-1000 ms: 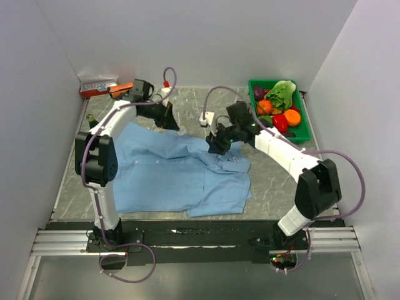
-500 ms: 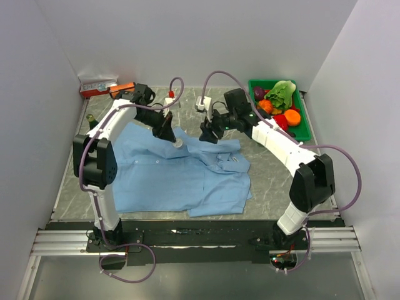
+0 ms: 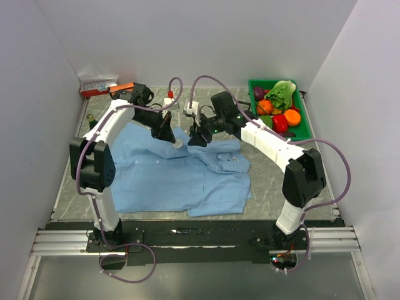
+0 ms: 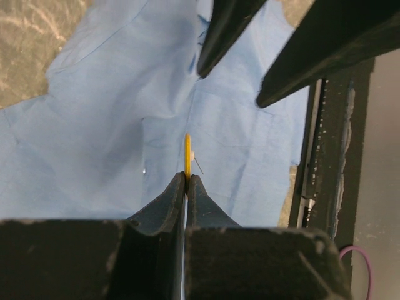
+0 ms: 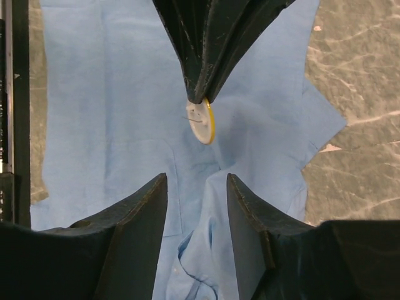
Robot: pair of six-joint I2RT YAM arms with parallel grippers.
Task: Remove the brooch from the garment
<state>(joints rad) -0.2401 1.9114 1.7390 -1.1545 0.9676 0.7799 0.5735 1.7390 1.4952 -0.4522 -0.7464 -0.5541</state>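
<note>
The garment (image 3: 181, 178) is a light blue shirt spread flat on the stone table, also filling the left wrist view (image 4: 94, 125) and the right wrist view (image 5: 112, 112). The brooch (image 5: 202, 120) is a small disc with a yellow rim and a pale face, its thin pin bare. My left gripper (image 4: 187, 176) is shut on the brooch (image 4: 187, 153), holding it edge-on well above the cloth (image 3: 178, 143). My right gripper (image 5: 197, 180) stands open facing it, a short way off, over a raised fold of shirt near the collar (image 3: 195, 139).
A green bin (image 3: 301, 134) of toy vegetables sits at the back right. An orange-and-white box (image 3: 100, 87) lies in the back left corner. White walls close in three sides, and the black rail (image 3: 187, 234) runs along the near edge.
My right gripper has moved left off the collar area toward the left gripper. The left gripper came forward only a little over the shirt, staying shut.
</note>
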